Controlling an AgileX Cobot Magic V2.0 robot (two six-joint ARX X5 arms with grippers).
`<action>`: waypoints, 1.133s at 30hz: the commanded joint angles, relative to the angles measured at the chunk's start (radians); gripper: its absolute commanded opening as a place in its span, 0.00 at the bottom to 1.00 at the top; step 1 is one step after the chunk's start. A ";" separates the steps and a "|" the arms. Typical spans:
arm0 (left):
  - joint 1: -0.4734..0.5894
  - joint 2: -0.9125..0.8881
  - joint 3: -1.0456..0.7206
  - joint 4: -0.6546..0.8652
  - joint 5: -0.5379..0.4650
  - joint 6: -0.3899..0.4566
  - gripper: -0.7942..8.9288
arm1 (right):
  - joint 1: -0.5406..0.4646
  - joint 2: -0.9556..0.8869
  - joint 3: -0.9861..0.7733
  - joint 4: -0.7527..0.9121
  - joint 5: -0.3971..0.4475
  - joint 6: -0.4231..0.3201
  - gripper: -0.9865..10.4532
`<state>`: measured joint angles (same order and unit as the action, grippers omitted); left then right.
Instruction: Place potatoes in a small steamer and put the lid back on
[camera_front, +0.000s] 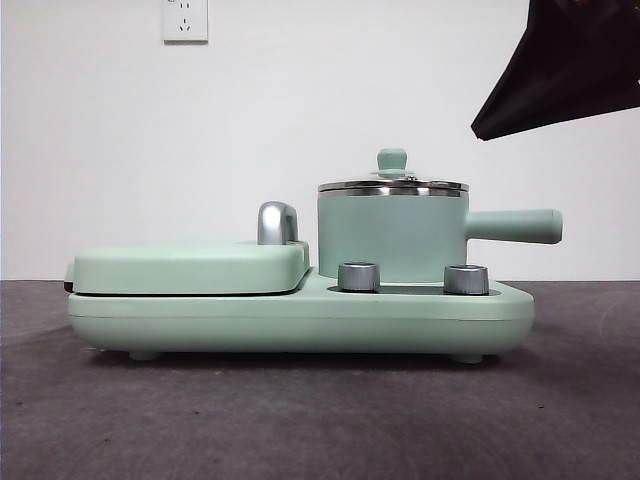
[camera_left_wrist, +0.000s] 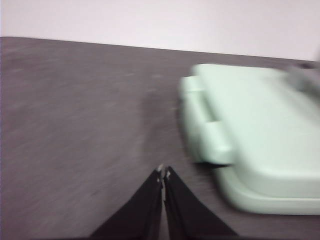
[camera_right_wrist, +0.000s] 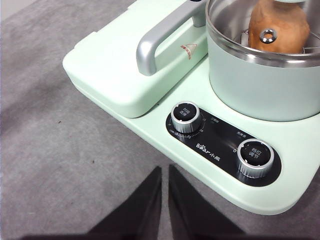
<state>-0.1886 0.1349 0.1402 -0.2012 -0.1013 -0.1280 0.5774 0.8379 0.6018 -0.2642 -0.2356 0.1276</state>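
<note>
The lid (camera_front: 393, 185) sits square on the small steamer (camera_front: 392, 236), and through the glass the potato (camera_right_wrist: 278, 25) rests inside the pot. Both the left gripper (camera_left_wrist: 163, 172) and the right gripper (camera_right_wrist: 164, 170) hang clear of the steamer, empty, jaws pressed together. That glass lid looks fragile and slick, so its knob (camera_front: 391, 160) is probably the safe hold.

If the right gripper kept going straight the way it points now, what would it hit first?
Most likely the front edge of the mint green base, just short of the left dial. The right gripper has its jaws nearly together over bare table; depth is uncertain.
</note>
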 joint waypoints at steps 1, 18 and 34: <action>0.064 -0.065 -0.064 0.014 0.001 0.015 0.09 | 0.008 0.003 0.007 0.010 0.000 0.002 0.10; 0.127 -0.131 -0.126 0.015 0.005 0.008 0.09 | 0.008 0.002 0.007 0.044 0.000 0.002 0.10; 0.127 -0.131 -0.126 0.015 0.005 0.008 0.09 | -0.097 -0.179 -0.022 0.046 0.081 -0.191 0.10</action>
<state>-0.0620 0.0055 0.0334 -0.1783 -0.0990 -0.1207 0.4973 0.6765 0.5919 -0.2207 -0.1631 -0.0025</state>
